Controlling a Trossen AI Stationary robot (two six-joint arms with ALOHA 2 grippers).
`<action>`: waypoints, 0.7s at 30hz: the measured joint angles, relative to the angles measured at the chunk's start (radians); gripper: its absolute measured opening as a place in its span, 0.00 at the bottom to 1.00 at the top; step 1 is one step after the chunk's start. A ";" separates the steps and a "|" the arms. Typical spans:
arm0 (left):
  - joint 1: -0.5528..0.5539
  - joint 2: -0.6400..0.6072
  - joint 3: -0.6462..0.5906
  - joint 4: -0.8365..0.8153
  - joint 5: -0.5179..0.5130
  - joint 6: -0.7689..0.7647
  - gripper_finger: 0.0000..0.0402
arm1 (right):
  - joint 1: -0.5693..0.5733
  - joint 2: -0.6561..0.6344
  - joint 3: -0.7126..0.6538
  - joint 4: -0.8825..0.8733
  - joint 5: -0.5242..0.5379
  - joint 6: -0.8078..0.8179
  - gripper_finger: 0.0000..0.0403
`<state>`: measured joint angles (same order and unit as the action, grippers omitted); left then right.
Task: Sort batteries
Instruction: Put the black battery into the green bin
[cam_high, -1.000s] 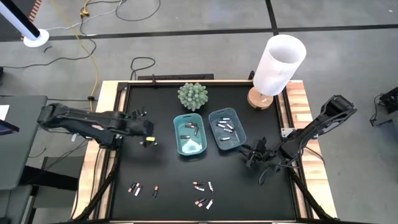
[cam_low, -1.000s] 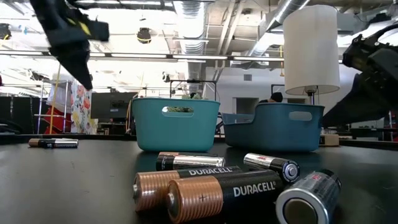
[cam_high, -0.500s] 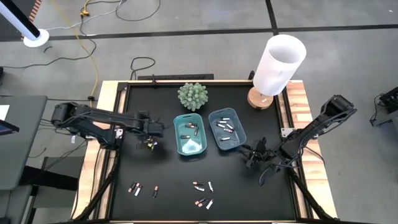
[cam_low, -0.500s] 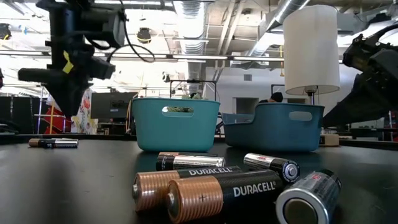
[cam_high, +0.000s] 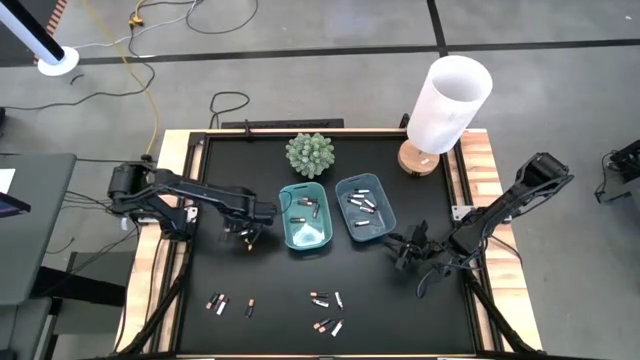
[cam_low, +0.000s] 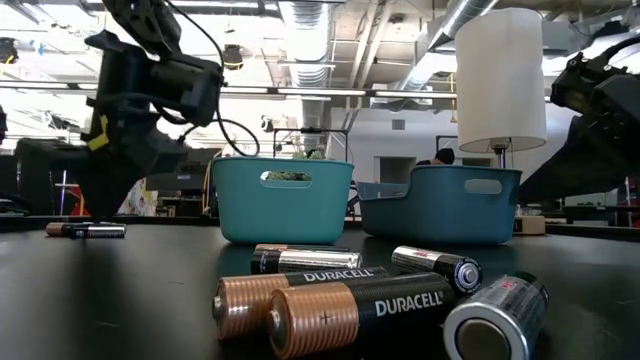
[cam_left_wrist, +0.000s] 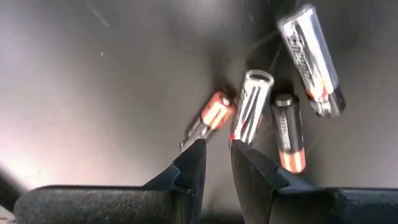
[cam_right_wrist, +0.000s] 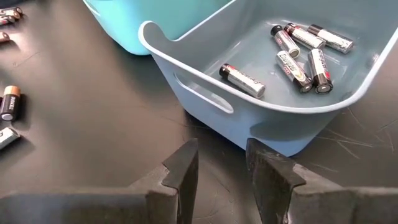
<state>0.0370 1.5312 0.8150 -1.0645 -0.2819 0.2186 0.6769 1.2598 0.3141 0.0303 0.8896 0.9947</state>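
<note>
Left end effector (cam_high: 245, 238) hangs over the bench (cam_high: 240, 275) just beside the left teal tray (cam_high: 305, 217), on its outer side. Its wrist view shows the fingers (cam_left_wrist: 193, 165) set to a narrow gap with nothing between them, and they point at a cluster of four batteries (cam_left_wrist: 273, 102) lying loose on the black surface. Judgement: the narrow setting suits a thin cylinder; this looks like an approach to a pick, not a carry.

Right end effector (cam_high: 405, 250) waits near the right teal tray (cam_high: 365, 210), low and just off its near corner. Fingers (cam_right_wrist: 183, 168) stand moderately apart, empty; the tray's wall and handle slot fill its view.

Batteries, where they are:
- Left tray: a few batteries (cam_high: 305, 207), mostly dark with copper ends.
- Right tray: several batteries (cam_right_wrist: 298, 53), silvery-white with dark bands. So the trays appear to split the types.
- Unsorted: a small group (cam_high: 228, 304) at the front left of the bench, another group (cam_high: 326, 312) at front centre, which the low view shows close up (cam_low: 340, 300), copper-ended and silver mixed.

Also on the bench, at the back and clear of the work: a small green plant (cam_high: 309, 154) and a white lamp (cam_high: 445, 103).
</note>
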 joint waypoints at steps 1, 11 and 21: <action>0.008 0.008 0.000 0.009 0.000 0.005 0.18 | 0.000 0.000 0.000 0.000 0.000 0.000 0.37; 0.105 0.008 -0.002 0.034 0.024 0.040 0.18 | 0.001 0.000 0.000 0.010 0.000 0.000 0.37; 0.148 0.008 -0.002 0.092 0.043 0.109 0.18 | 0.001 0.000 0.000 0.022 -0.001 0.000 0.37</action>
<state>0.1846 1.5394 0.8135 -0.9724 -0.2391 0.3273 0.6781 1.2598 0.3145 0.0524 0.8883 0.9947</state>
